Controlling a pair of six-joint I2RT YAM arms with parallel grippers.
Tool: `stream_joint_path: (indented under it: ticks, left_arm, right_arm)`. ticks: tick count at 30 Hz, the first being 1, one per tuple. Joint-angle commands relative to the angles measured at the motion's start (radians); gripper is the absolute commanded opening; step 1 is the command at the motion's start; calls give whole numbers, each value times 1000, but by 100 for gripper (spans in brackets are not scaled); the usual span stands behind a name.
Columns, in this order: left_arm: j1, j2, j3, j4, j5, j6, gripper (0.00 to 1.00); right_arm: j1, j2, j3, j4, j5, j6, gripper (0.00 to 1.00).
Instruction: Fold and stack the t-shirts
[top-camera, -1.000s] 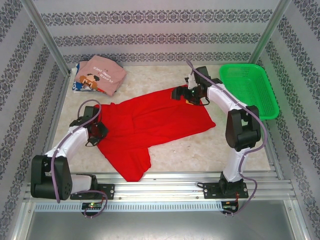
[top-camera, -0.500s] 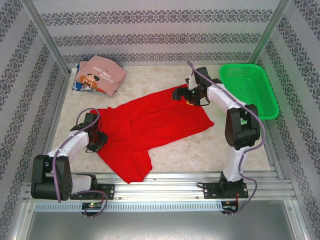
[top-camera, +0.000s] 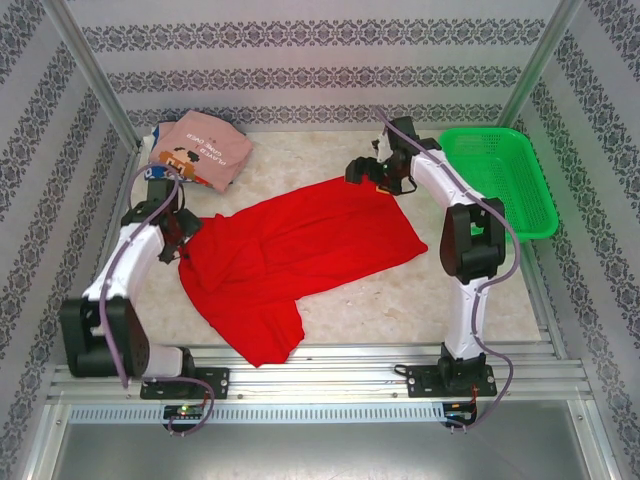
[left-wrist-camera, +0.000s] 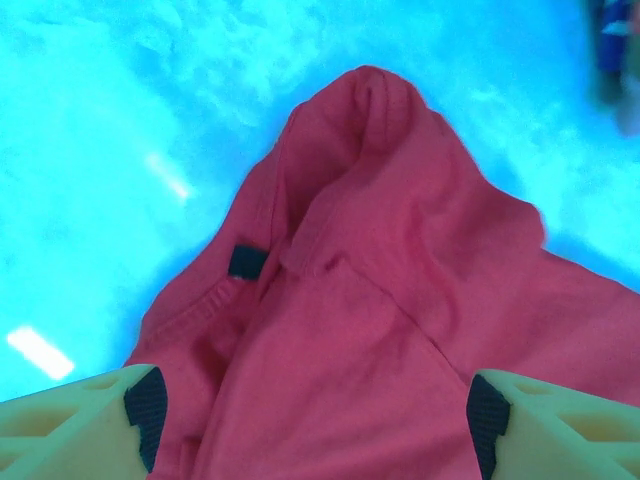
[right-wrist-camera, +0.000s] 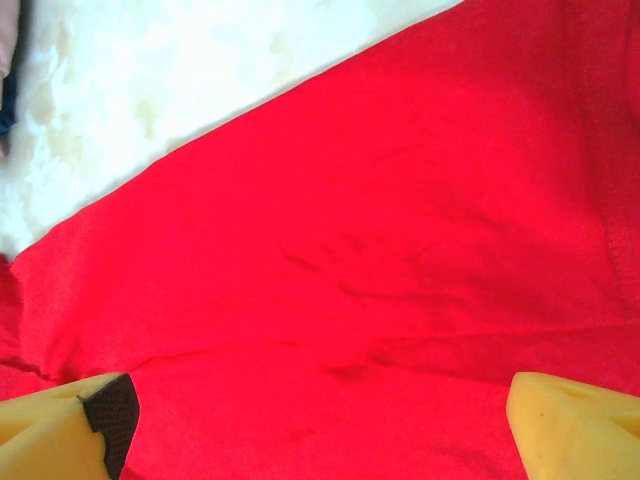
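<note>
left tool (left-wrist-camera: 318, 418) spread wide, red t-shirt (left-wrist-camera: 400, 260) beneath

Bench (top-camera: 400, 290): pale marbled top; bright light reflections (left-wrist-camera: 165, 178) ahead of the left fingers (left-wrist-camera: 70, 420). Walls (top-camera: 300, 55): white, grey ornamental bands. Aluminium corner posts (top-camera: 90, 75).

white-blue shirt (top-camera: 153, 174): mostly hidden under the pink shirt (top-camera: 210, 148)
print (top-camera: 183, 160): too small to read
red shirt (left-wrist-camera: 400, 330): cut off by both wrist views' edges
</note>
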Motion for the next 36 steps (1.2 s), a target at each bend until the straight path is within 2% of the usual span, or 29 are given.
stream_joint_path:
  ticks: [1, 5, 8, 12, 16, 19, 20, 25, 27, 31, 32, 34, 36]
  left_arm:
    - [29, 122, 41, 55, 4, 48, 78]
    - [68, 242, 86, 114, 1, 77, 74]
    - [93, 302, 100, 211, 41, 100, 75]
    - [97, 390, 135, 266, 114, 124, 73]
    - [97, 477, 170, 255, 162, 141, 66]
    - [95, 525, 194, 241, 187, 150, 52]
    - [95, 543, 205, 229, 189, 156, 44]
    - [95, 604, 271, 203, 206, 180, 16]
    - [95, 619, 306, 192, 197, 184, 11]
    - [95, 662, 396, 159, 187, 199, 9]
    - [95, 677, 423, 147, 188, 202, 9]
    - [95, 693, 455, 143, 183, 202, 9]
    - [95, 700, 474, 143, 173, 198, 9]
  right_arm:
    - [-10, 51, 78, -75, 39, -16, 95]
    - [-19, 104, 152, -113, 56, -16, 95]
    - [-31, 160, 223, -142, 81, -17, 95]
    - [-47, 262, 375, -226, 112, -15, 95]
    - [-52, 385, 572, -307, 100, -13, 94]
    - [-47, 460, 682, -363, 102, -21, 93]
    - [-47, 474, 696, -363, 97, -19, 91]
    - [-52, 522, 733, -330, 96, 5, 86]
    - [-53, 541, 753, -324, 100, 24, 80]
    - [-59, 573, 766, -314, 107, 62, 68]
    - [-63, 581, 766, -307, 99, 81, 62]
    - [-68, 594, 771, -300, 96, 116, 43]
    - [-77, 601, 773, -306, 131, 141, 31]
